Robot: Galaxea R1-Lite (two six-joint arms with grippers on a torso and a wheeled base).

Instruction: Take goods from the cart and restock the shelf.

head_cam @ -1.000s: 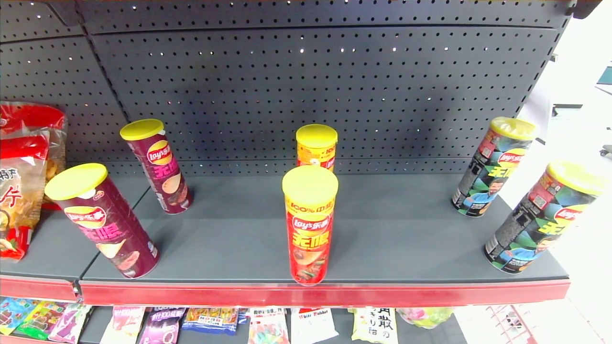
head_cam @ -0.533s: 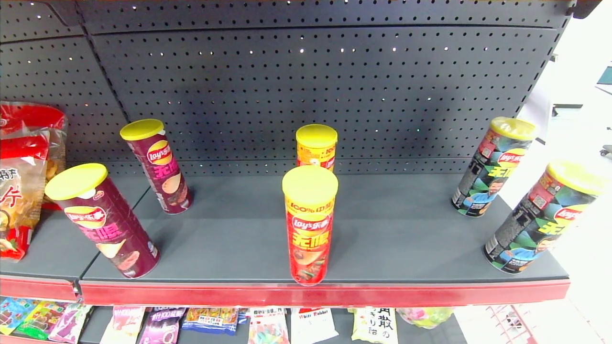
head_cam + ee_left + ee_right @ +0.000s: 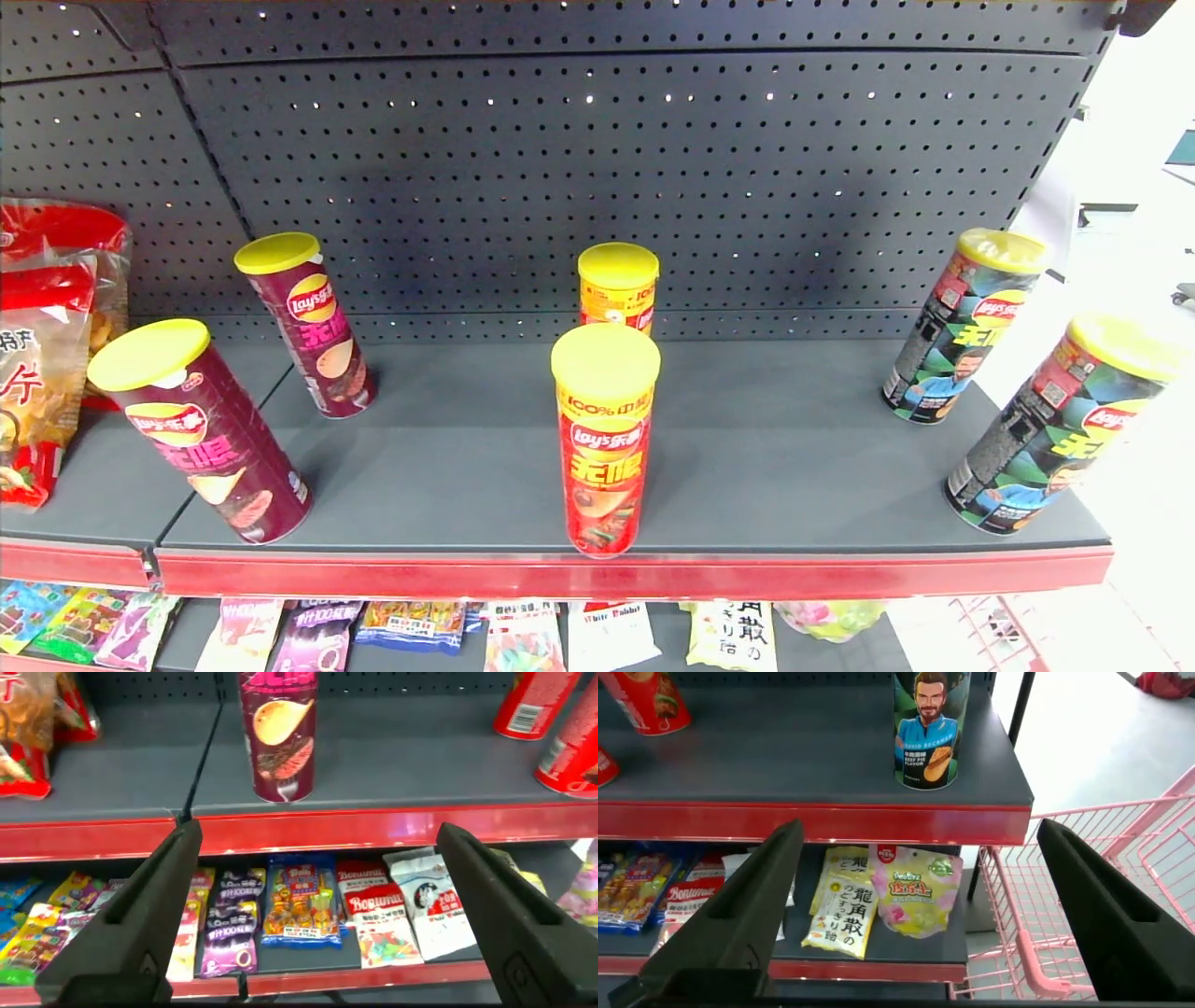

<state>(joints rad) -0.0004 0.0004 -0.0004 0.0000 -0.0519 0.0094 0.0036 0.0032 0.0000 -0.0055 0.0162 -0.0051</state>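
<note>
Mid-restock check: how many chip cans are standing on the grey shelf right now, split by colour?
Maroon chip cans: 2
Red chip cans: 2
Black-and-green chip cans: 2
Total: 6

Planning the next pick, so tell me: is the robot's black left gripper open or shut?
Open. The black left gripper has its fingers wide apart, nothing between them; colourful snack bags show through the gap.
</note>
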